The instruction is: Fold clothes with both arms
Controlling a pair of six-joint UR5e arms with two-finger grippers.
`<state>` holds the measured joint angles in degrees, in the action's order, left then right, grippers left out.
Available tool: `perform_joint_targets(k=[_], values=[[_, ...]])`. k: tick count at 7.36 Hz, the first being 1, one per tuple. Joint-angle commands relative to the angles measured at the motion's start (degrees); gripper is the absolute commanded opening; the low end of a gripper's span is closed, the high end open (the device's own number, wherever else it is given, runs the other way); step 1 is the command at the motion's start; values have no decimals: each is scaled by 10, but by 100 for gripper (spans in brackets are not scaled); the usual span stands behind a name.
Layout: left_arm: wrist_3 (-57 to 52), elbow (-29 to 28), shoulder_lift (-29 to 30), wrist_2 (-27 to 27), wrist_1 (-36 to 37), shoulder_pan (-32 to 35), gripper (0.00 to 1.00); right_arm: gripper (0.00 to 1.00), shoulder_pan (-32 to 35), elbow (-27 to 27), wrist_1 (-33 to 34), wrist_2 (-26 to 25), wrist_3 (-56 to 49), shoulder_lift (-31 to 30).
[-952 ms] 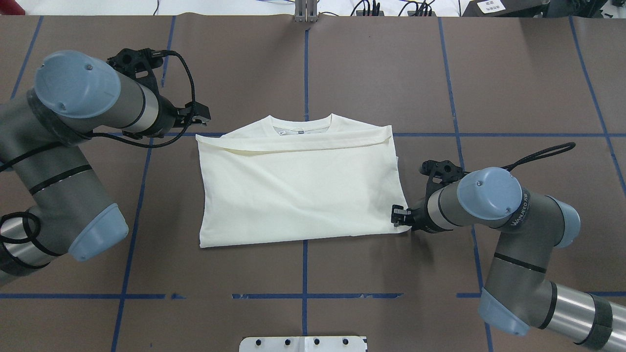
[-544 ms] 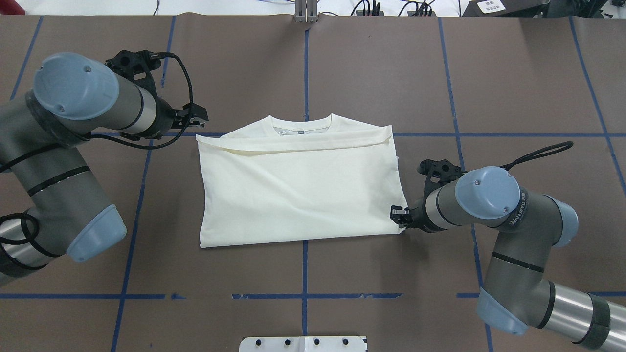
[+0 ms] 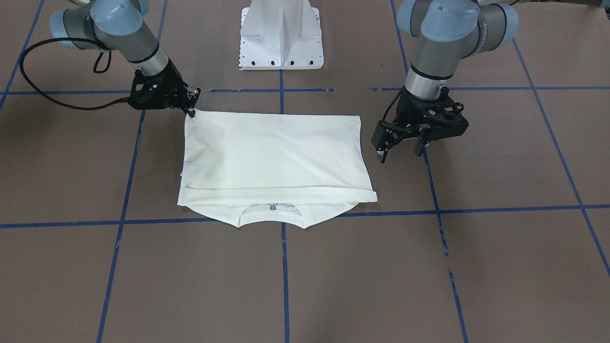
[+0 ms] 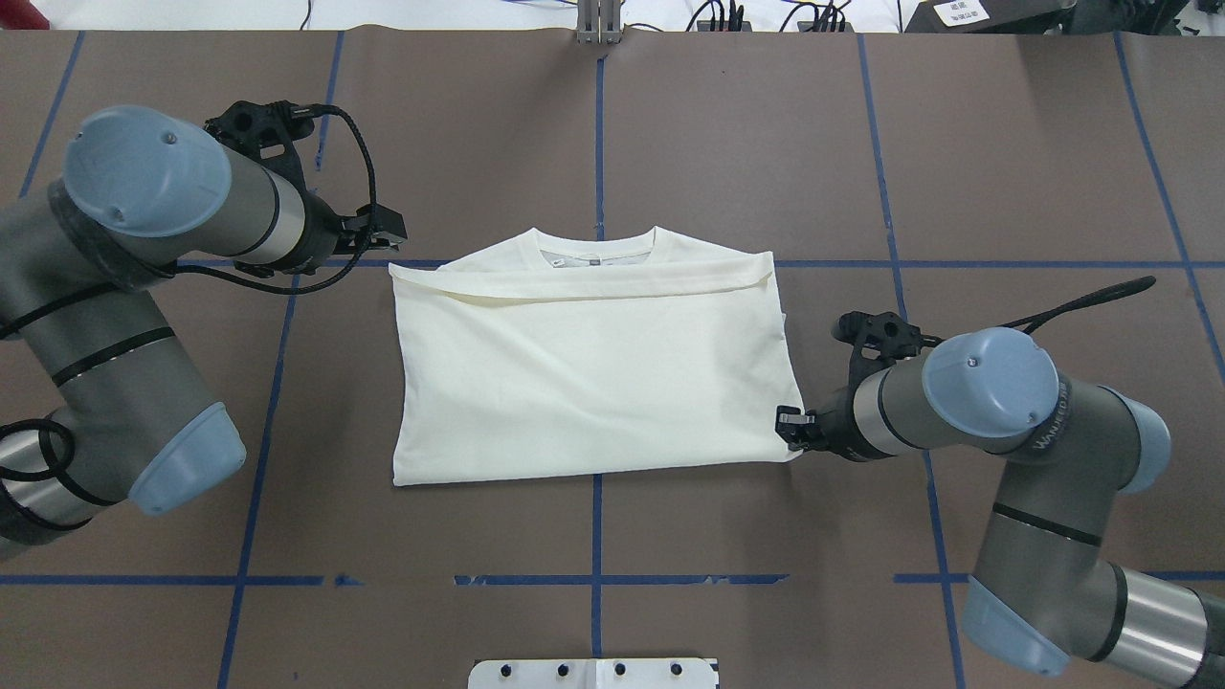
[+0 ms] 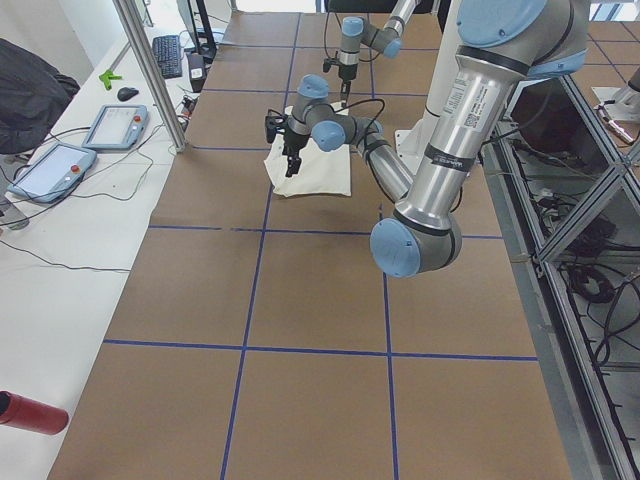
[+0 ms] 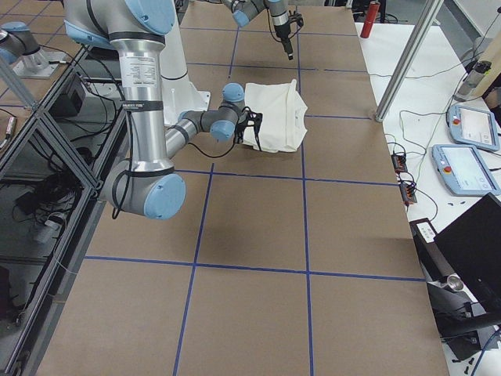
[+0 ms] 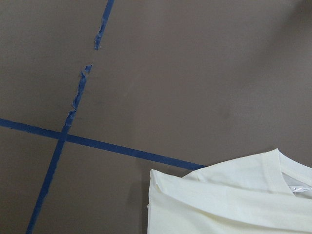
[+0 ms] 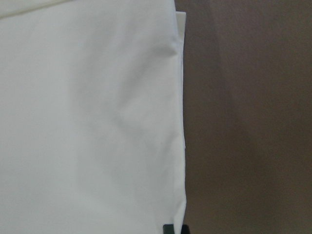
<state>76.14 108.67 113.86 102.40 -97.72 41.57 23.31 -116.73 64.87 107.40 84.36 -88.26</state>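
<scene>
The right gripper (image 3: 191, 111) is pinching the shirt (image 3: 271, 152) corner, probably to straighten it; the left gripper (image 3: 400, 155) is hovering wide open beside it.

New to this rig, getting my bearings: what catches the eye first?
A folded cream shirt lies centred on the table, collar farthest in the overhead view. The right pincer grips its near right corner, while the left pincer hangs open off its far left corner.

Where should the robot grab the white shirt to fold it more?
Probably pinch a corner of the cream-white folded T-shirt, coming in low from the side edge. It lies flat on the brown table, so only its thin edges offer something to grip.
</scene>
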Motion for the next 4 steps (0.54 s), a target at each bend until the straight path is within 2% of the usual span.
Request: perform_joint_targets(k=[1, 3, 4], values=[[3, 1, 0, 0, 0, -2, 100, 0, -108, -81, -2, -16, 7, -108], [4, 1, 0, 0, 1, -2, 100, 0, -217, -109, -2, -30, 46, -134], [5, 2, 0, 3, 1, -2, 100, 99, -242, -109, -2, -50, 53, -135]])
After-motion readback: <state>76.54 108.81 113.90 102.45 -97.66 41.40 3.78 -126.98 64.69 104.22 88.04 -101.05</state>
